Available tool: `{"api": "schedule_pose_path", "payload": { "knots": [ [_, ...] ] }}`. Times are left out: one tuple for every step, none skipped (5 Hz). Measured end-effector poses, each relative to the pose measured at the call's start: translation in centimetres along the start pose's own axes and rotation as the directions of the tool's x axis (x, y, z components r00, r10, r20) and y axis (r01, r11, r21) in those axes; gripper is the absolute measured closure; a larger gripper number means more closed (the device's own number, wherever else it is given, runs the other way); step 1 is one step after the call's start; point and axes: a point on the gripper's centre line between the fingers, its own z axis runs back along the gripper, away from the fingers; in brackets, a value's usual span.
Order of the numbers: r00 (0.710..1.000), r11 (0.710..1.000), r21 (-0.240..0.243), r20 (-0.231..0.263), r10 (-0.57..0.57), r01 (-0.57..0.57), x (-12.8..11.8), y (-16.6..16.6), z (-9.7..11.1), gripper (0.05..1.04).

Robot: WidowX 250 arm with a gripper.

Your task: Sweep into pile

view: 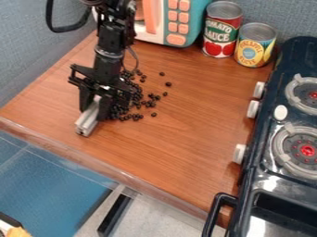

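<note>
- Beans (148, 103) lie scattered on the counter (186, 129), on the stove (260, 178) side of my hand (95, 112), the nearest just beside it.
- Pale bar (88, 119) is clamped between my fingers, its long axis slanting toward the counter's front edge.
- Its long side should face the beans for my sweep, I judge.

On your counter (186, 134) you have beans (153, 114) left of the stove (289, 119); behind them stand a toy microwave (159, 21) and, to its right, two cans (221, 30).
</note>
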Motion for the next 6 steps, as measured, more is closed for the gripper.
{"api": "schedule_pose_path", "payload": {
  "knots": [
    [0.999,0.999,-0.027,0.003,0.033,-0.033,-0.5,-1.5,0.1,0.704],
    [0.997,0.994,-0.065,0.010,0.083,-0.082,-0.6,-2.9,0.3,0.704],
    [0.994,0.989,-0.097,0.005,0.112,-0.111,-0.7,-4.4,0.6,0.704],
    [0.994,0.988,-0.114,0.008,0.105,-0.104,-0.7,-5.6,0.9,0.704],
    [0.995,0.985,-0.142,0.013,0.099,-0.096,-0.7,-6.4,1.9,0.704],
    [0.992,0.980,-0.181,0.074,0.102,-0.087,-0.5,-5.5,5.1,0.704]
  ]
}}
